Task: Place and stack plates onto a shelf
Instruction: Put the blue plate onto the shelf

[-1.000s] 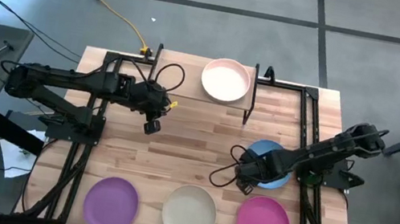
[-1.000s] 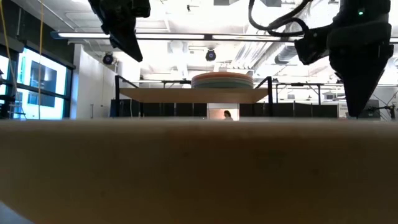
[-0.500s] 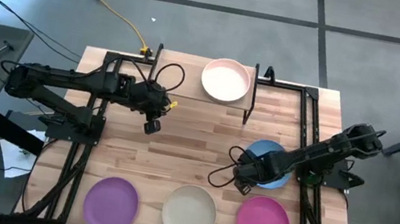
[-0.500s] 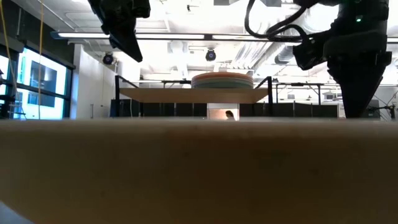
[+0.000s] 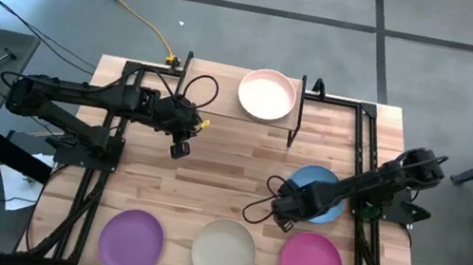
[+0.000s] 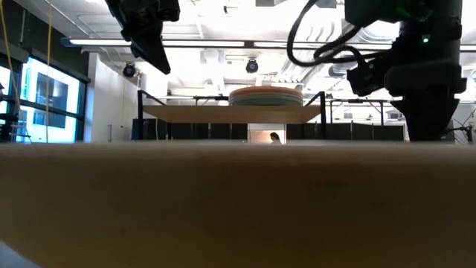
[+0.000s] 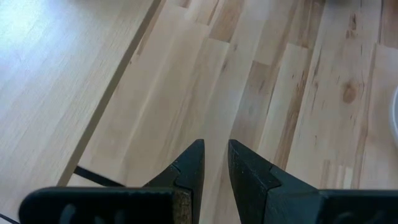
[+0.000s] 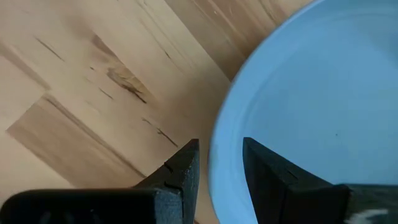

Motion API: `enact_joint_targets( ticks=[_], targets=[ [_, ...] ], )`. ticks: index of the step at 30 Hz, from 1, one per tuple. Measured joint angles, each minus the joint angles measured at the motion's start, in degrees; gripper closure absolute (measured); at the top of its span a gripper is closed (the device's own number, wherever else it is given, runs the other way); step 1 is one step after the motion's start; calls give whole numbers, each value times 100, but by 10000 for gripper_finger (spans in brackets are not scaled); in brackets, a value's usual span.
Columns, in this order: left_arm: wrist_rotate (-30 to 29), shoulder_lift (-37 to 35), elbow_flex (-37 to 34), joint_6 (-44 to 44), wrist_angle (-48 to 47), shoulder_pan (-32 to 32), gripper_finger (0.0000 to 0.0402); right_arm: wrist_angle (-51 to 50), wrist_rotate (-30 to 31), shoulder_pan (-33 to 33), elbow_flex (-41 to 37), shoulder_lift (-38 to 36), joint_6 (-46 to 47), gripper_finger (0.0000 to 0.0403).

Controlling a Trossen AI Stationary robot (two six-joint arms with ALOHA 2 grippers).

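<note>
A: Where is your claw?

B: My right gripper (image 8: 217,163) straddles the blue plate (image 5: 322,187)'s rim, jaws parted, not yet clamped. A shallow bite could let it slip.

A: Counts?

B: Four loose plates on the table; one stack (image 5: 268,94) on the shelf (image 6: 230,114).

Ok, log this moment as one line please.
right gripper: open, fingers astride blue plate rim | left gripper: open, empty, over table | stack on shelf, pink plate topmost

A stack of plates (image 6: 265,96) rests on the shelf (image 6: 236,113) between two arms.
</note>
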Motion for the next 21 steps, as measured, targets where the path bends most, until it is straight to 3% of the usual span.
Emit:
enact_joint_targets(
  ticks=[17,21],
  targets=[
    [-2,2,0,-1,4,0,339,322,-1,0,4,435,-10,299],
    [-2,2,0,-2,7,0,339,322,2,0,4,443,19,316]
  ],
)
